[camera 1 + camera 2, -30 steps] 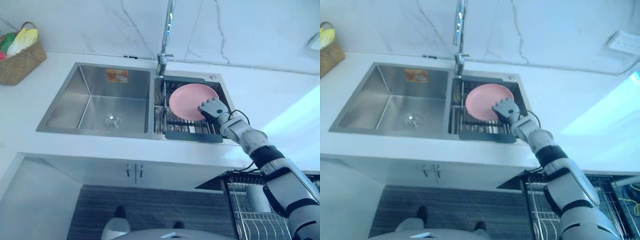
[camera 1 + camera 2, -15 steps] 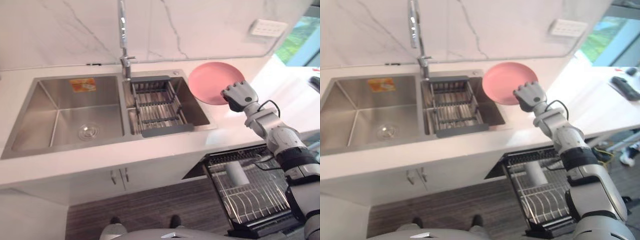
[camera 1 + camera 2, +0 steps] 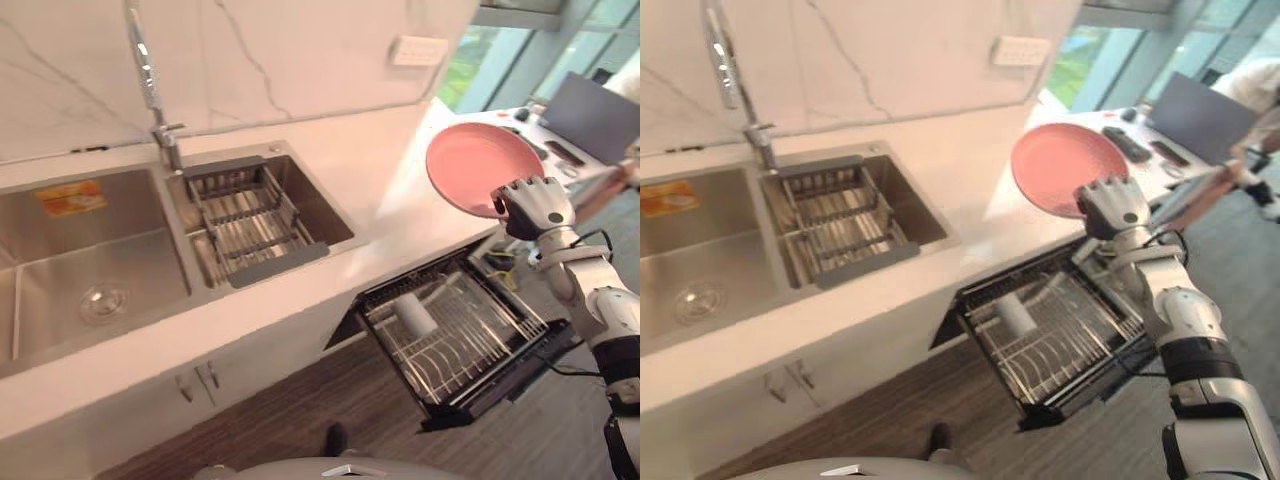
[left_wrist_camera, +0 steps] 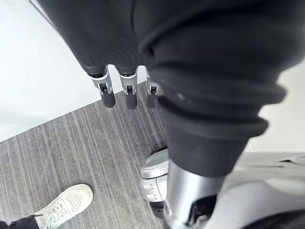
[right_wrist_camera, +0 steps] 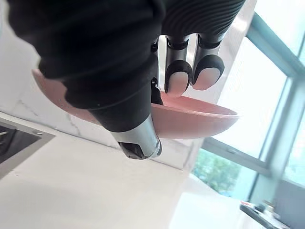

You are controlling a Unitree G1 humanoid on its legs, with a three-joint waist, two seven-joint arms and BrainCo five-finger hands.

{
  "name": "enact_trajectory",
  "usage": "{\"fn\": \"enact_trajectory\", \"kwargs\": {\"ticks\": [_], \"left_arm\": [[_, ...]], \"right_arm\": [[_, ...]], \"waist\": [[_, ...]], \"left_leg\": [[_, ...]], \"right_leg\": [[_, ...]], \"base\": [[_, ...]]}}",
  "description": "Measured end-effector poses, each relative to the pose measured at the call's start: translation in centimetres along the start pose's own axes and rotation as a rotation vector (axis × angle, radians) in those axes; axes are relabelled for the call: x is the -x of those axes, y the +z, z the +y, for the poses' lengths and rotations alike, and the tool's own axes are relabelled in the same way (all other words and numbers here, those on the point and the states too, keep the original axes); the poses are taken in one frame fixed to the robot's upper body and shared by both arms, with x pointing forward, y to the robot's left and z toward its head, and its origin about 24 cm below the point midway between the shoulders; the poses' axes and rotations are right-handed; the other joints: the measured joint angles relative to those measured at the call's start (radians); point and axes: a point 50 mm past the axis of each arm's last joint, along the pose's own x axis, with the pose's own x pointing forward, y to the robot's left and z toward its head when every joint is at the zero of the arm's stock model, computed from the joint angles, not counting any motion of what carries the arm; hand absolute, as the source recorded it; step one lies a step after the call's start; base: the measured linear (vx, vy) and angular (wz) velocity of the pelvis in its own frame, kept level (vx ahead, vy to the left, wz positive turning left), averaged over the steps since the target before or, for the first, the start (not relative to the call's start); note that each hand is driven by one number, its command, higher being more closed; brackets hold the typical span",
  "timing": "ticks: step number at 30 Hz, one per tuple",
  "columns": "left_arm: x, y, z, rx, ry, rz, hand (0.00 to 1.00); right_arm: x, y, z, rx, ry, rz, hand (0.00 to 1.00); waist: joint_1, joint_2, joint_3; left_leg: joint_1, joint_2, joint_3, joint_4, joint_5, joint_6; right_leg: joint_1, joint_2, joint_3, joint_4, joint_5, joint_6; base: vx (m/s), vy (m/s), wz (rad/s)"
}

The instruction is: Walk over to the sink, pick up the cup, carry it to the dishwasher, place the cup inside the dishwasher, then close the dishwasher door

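Half done: your right hand [image 3: 535, 207] is gripping a plate [image 3: 475, 165] near the open dishwasher [image 3: 480, 335]; you are not placing it yet.

Both head views look steeply down at the counter [image 3: 400, 170], the sink [image 3: 60, 260] and the open dishwasher [image 3: 480, 350], sharing all of it from spots slightly apart; the right hand [image 3: 1110, 205] and plate [image 3: 1060, 165] show in both; the left wrist view looks closely along the left hand [image 4: 127, 88] at the floor [image 4: 71, 143]; the right wrist view looks along its hand, very near the plate's underside, toward a window [image 5: 281, 119].
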Motion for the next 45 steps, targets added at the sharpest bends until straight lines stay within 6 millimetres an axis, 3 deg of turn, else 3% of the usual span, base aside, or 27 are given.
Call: {"fn": "enact_trajectory", "kwargs": {"ticks": [1,5,9,13,23,28,31,35,41,45], "left_arm": [[0.0,0.0,0.1,0.009,0.000,0.007,0.00],[0.0,0.0,0.2,0.039,-0.010,0.030,0.00],[0.0,0.1,-0.3,0.071,-0.030,0.036,0.00],[0.0,0.0,-1.0,0.071,-0.045,0.029,0.00],[0.0,0.1,-1.4,0.059,-0.051,0.009,0.00],[0.0,0.3,-2.2,0.063,-0.069,0.004,0.00],[0.1,0.8,-2.2,0.061,-0.070,-0.008,0.00],[0.2,2.1,-2.2,0.058,-0.072,-0.039,0.00],[0.6,5.2,-2.6,0.070,-0.091,-0.113,0.00],[0.8,6.1,-2.7,0.085,-0.101,-0.142,0.00]], "right_arm": [[0.0,-0.3,-0.1,-0.009,0.009,0.009,1.00],[0.3,-1.1,-0.2,-0.074,0.000,0.071,1.00],[0.6,-1.2,0.2,-0.130,-0.010,0.133,1.00],[2.8,-1.6,2.2,-0.187,0.056,0.202,1.00],[6.5,0.0,6.5,-0.316,0.175,0.393,1.00],[8.5,-1.7,7.8,-0.360,0.197,0.615,1.00],[9.5,-1.8,8.8,-0.393,0.226,0.695,1.00],[9.4,-1.0,9.2,-0.424,0.212,0.705,1.00],[7.0,-0.2,9.4,-0.488,0.194,0.709,1.00],[5.9,0.1,9.1,-0.520,0.178,0.703,1.00]], "waist": [[-0.005,0.001,-0.001],[0.004,0.003,-0.018],[0.011,0.023,-0.025],[0.008,0.051,-0.031],[-0.007,0.081,-0.026],[-0.015,0.118,-0.008],[-0.019,0.117,0.000],[-0.020,0.113,0.044],[-0.018,0.128,0.156],[-0.007,0.132,0.193]], "left_leg": [[-0.008,0.015,-0.001,0.037,-0.025,-0.004],[-0.039,0.045,0.023,0.116,-0.076,-0.009],[-0.047,0.057,0.027,0.166,-0.108,-0.013],[-0.041,0.061,0.001,0.169,-0.121,-0.014],[-0.066,0.056,-0.004,0.174,-0.119,-0.010],[-0.083,0.050,-0.011,0.172,-0.115,-0.007],[-0.101,0.044,-0.036,0.172,-0.114,-0.005],[-0.119,0.039,-0.036,0.180,-0.114,-0.002],[-0.201,0.033,-0.098,0.226,-0.114,0.004],[-0.235,0.029,-0.116,0.238,-0.118,0.008]], "right_leg": [[-0.001,0.001,-0.027,0.009,-0.023,-0.035],[-0.001,0.005,-0.082,-0.013,-0.011,-0.077],[0.002,0.011,-0.086,-0.039,0.047,-0.027],[0.050,0.017,-0.117,-0.082,0.055,-0.015],[0.030,0.010,-0.122,-0.097,0.065,0.008],[0.013,0.005,-0.122,-0.099,0.070,0.016],[-0.003,0.003,-0.120,-0.101,0.070,0.017],[-0.023,-0.001,-0.109,-0.103,0.075,0.010],[-0.075,-0.010,-0.110,-0.097,0.105,0.011],[-0.101,-0.013,-0.109,-0.096,0.113,0.009]], "base": [[0.02,-0.018,-0.14],[0.06,-0.002,-0.26],[0.08,0.011,-0.16],[0.04,-0.004,0.13],[-0.02,-0.010,0.00],[-0.04,-0.006,0.02],[-0.04,-0.004,0.01],[-0.06,0.002,-0.04],[-0.06,-0.004,0.06],[-0.04,0.008,0.05]]}}
